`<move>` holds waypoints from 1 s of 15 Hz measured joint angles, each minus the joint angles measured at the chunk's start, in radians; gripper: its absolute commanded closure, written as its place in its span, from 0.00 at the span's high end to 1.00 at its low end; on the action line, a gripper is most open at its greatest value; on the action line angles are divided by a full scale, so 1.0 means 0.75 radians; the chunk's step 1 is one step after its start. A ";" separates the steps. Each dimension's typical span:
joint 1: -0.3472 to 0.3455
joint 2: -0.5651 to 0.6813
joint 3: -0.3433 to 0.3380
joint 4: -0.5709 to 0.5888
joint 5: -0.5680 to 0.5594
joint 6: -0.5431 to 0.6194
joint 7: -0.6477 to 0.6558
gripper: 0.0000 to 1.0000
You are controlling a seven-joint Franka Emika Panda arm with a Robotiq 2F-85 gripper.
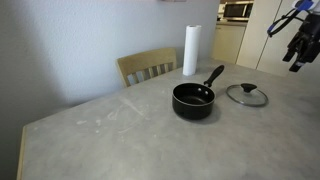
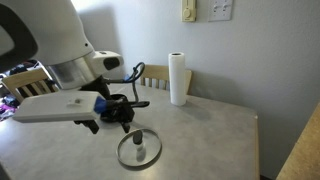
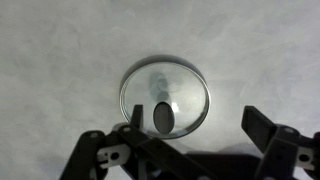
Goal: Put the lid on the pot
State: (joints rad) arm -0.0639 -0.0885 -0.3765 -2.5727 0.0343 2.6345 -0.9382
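Wrist view looks straight down on the glass lid (image 3: 165, 92), which lies flat on the pale speckled tabletop (image 3: 60, 50) with its dark knob (image 3: 163, 117) facing up. The Robotiq gripper (image 3: 195, 128) comes in from the bottom edge. Its two black fingers (image 3: 262, 128) are spread wide apart and hold nothing, and the lid sits below them untouched. In an exterior view the gripper (image 1: 296, 58) hangs in the air at the right, higher than the lid (image 1: 246, 95). The black saucepan (image 1: 193, 101) stands just left of the lid, close but apart, uncovered, its long handle (image 1: 213, 76) angled up toward the far right. A white paper-towel roll (image 1: 190, 50) stands upright at the table's far edge, near a wooden chair (image 1: 147, 67). In an exterior view the lid (image 2: 138, 148) lies near the table's near edge, below the white arm (image 2: 60, 50)
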 measured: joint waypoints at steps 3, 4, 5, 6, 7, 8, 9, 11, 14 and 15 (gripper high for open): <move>-0.012 0.182 0.052 0.100 0.108 -0.001 -0.025 1.00; -0.024 0.240 0.082 0.129 0.136 -0.001 -0.025 1.00; -0.040 0.298 0.118 0.159 0.163 -0.001 -0.025 1.00; -0.055 0.332 0.146 0.176 0.163 0.000 -0.017 1.00; -0.066 0.340 0.161 0.178 0.159 0.000 -0.009 1.00; -0.072 0.335 0.167 0.178 0.159 0.000 -0.007 1.00; -0.078 0.327 0.167 0.178 0.158 -0.001 -0.007 1.00; -0.084 0.316 0.167 0.177 0.158 -0.001 -0.007 1.00; -0.114 0.318 0.207 0.180 0.161 0.000 -0.004 1.00; -0.126 0.321 0.226 0.184 0.166 0.005 -0.006 1.00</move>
State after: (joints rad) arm -0.1583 0.1521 -0.2070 -2.4347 0.1586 2.6379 -0.9424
